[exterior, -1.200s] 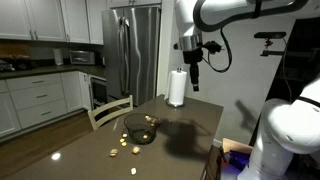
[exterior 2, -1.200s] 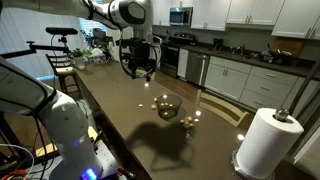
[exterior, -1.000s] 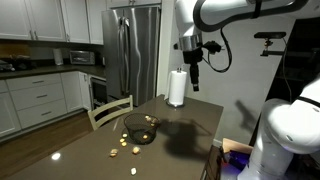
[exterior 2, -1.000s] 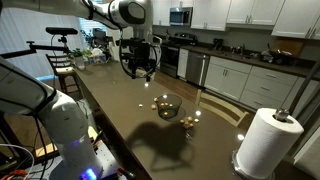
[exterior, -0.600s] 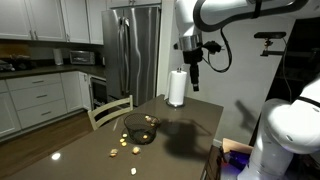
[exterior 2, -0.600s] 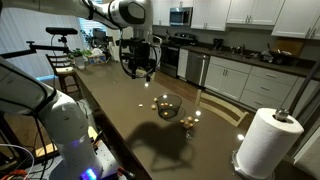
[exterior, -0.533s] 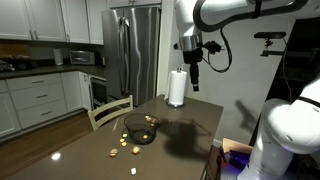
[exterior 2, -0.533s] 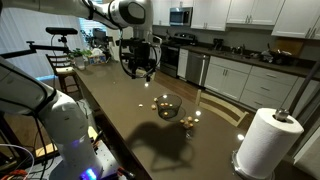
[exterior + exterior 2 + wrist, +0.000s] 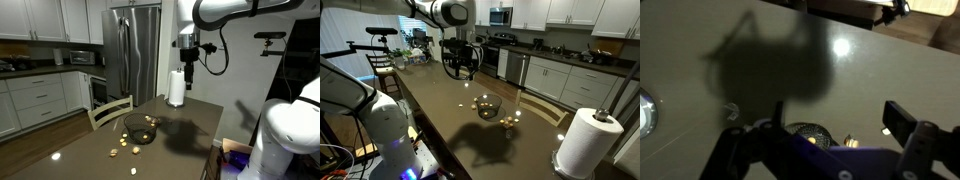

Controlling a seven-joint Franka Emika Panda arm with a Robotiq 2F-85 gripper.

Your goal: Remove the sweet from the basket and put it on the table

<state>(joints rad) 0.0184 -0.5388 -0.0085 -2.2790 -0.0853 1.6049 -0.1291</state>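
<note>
Kitchen w/ white cabinets [image 9: 40, 20] and steel fridge [image 9: 133, 45] at rear. Dark glossy table [image 9: 195, 118] fills foreground in both exterior views. Paper towel roll [image 9: 177, 88] stands upright at one end. Gripper [image 9: 188, 72] hangs high over tabletop, well apart from basket [image 9: 139, 129]. Wrist view: fingers [image 9: 902, 122] spread wide, nothing held. Basket sits approx. mid-table. Yellowish sweets [image 9: 150, 120] show at basket's rim; in or on it, cannot tell. Loose sweets [image 9: 122, 150] lie on table near basket.

A home kitchen: steel fridge [image 9: 135, 50], white cabinets [image 9: 32, 18], microwave [image 9: 500, 15].
</note>
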